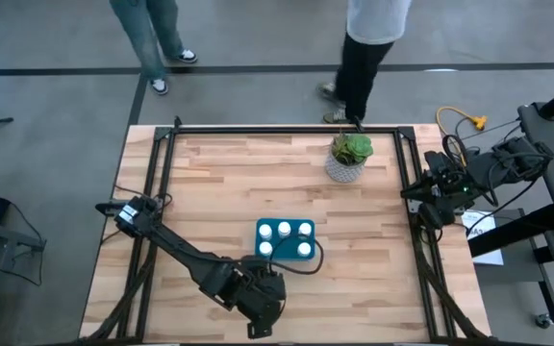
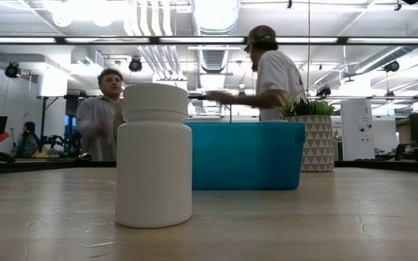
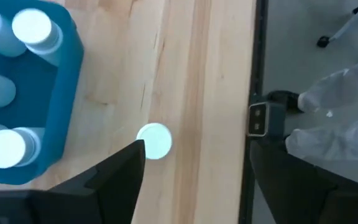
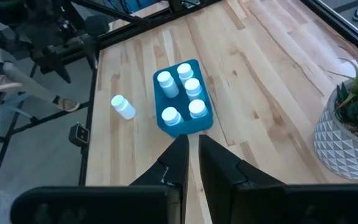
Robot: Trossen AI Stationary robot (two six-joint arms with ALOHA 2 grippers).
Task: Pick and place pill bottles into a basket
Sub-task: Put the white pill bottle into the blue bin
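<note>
One small white pill bottle [image 3: 154,140] stands upright on its base on the wood table near the front edge; it also shows in the low view [image 2: 154,156] and the right wrist view [image 4: 123,107]. The teal basket [image 1: 279,239] sits just beyond it and holds several white bottles upright [image 4: 180,93]. My left gripper [image 3: 197,152] is open above the loose bottle, which lies close to one finger [image 3: 120,174]. In the high view the gripper [image 1: 263,309] hides that bottle. My right gripper [image 4: 193,158] is shut and empty at the table's right edge [image 1: 419,197].
A white patterned pot with a green plant [image 1: 348,159] stands at the far right of the table. Black frame rails [image 1: 162,192] run along the table's sides. Two people stand beyond the far edge [image 1: 368,48].
</note>
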